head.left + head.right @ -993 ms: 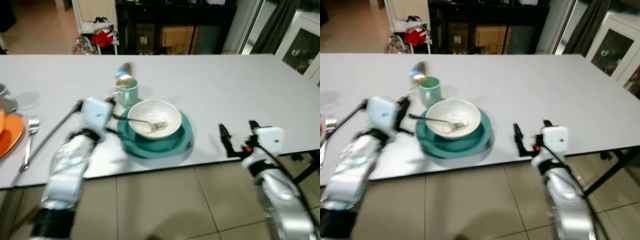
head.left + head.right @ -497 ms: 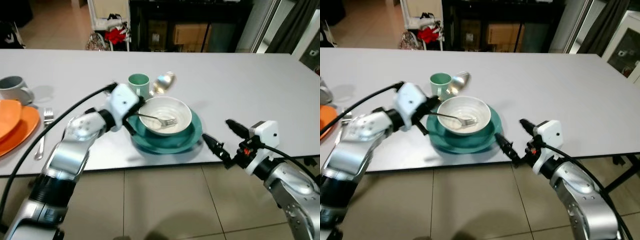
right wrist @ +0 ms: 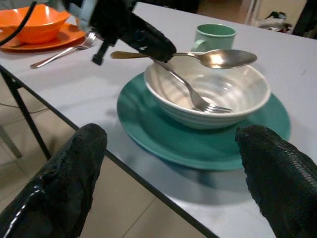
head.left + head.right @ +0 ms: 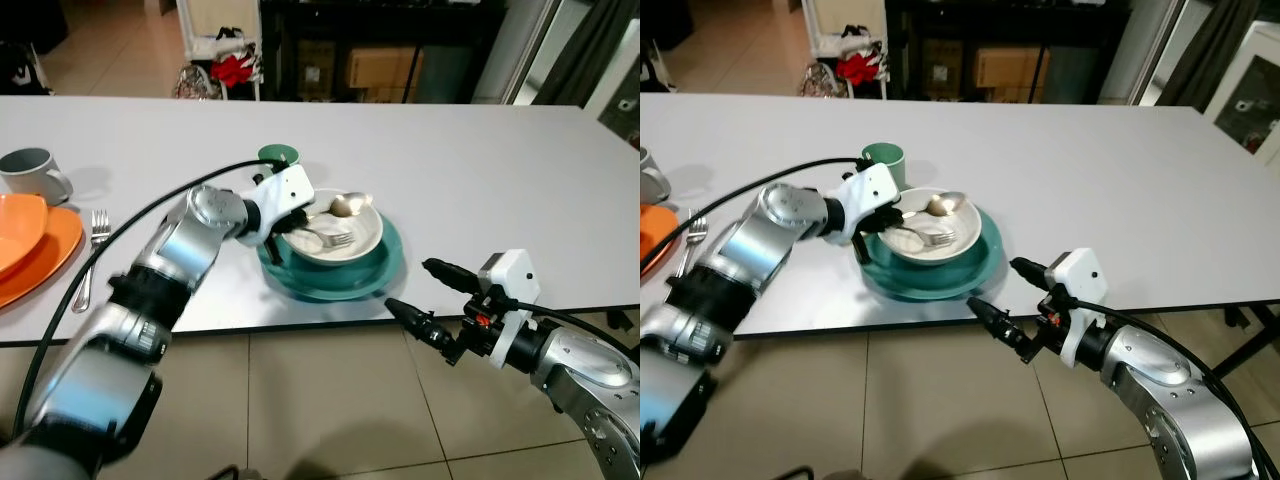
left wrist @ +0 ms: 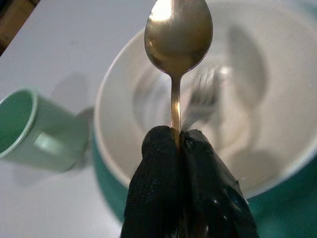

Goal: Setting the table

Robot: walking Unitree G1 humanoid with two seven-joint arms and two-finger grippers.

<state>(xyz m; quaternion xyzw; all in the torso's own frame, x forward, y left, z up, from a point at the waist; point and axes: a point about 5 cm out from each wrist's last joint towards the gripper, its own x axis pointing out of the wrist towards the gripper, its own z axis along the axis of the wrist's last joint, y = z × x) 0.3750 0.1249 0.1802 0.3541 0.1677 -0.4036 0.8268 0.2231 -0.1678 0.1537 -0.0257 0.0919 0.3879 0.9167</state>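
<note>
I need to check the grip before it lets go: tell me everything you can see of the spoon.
The spoon looks like shiny metal with a gold-tinted handle. The left end effector is shut on its handle, holding it about level above the white bowl, the oval scoop out over the bowl's middle. It seems to touch only the fingers, clear of the fork below.

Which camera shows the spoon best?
The left wrist view: the spoon is close and sharp, pinched in the left end effector. The right wrist view shows it sideways over the bowl; the eye views show it small.
</note>
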